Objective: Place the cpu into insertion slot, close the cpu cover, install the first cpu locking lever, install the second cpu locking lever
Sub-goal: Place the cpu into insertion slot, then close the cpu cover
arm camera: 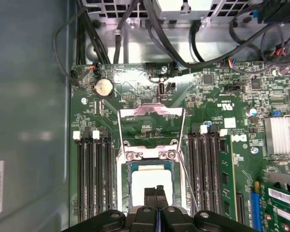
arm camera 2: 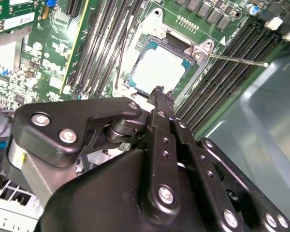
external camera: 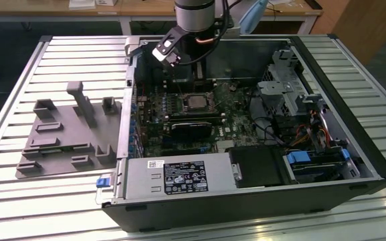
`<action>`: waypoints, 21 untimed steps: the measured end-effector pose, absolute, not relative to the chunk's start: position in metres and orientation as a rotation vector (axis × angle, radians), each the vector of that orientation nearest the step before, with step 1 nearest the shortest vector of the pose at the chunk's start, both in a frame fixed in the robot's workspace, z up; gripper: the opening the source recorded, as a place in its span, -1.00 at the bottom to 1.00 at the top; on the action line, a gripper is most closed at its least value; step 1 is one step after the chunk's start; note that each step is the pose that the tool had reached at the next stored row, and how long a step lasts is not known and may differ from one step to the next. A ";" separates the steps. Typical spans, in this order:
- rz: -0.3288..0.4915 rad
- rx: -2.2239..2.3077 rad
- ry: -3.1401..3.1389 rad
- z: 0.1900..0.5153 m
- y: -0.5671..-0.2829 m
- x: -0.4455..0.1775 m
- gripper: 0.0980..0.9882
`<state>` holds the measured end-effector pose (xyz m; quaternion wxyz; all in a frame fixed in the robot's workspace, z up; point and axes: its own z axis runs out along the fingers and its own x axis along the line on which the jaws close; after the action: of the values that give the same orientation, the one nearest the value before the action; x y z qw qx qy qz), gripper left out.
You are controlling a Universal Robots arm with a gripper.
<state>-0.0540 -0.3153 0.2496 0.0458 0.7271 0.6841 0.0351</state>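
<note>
The cpu point(arm camera: 150, 181), a flat silver-grey square, lies in the insertion slot point(arm camera: 150, 166) on the green board; it is also seen in the exterior view point(external camera: 194, 102) and in the second wrist view point(arm camera 2: 159, 70). The cpu cover point(arm camera: 151, 112) is swung open beyond its hinge, and the board shows through its cut-out. Thin wire locking levers point(arm camera: 184, 145) run along both sides of the slot, and one rod point(arm camera 2: 237, 59) sticks out free. My gripper point(arm camera: 157, 191) hangs just over the cpu's edge with its black fingers shut together and nothing between them; it also appears at the far side of the case point(external camera: 196, 80).
The open computer case point(external camera: 354, 150) lies on a slatted table. Memory slots point(arm camera: 94, 179) flank the socket. A black card point(external camera: 193, 131) and a power supply point(external camera: 173, 178) lie nearer. Cables point(arm camera: 159, 29) and a drive cage point(external camera: 280, 85) crowd one side. A grey fixture tray point(external camera: 66, 135) sits on the exterior view's left.
</note>
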 end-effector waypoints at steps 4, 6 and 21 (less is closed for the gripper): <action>0.107 2.220 2.089 0.254 -0.315 -0.054 -0.99; 0.107 2.220 2.089 0.254 -0.315 -0.054 -0.99; 0.107 2.220 2.089 0.260 -0.315 -0.054 -0.99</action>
<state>-0.0540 -0.3153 0.2598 0.0459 0.7271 0.6841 0.0350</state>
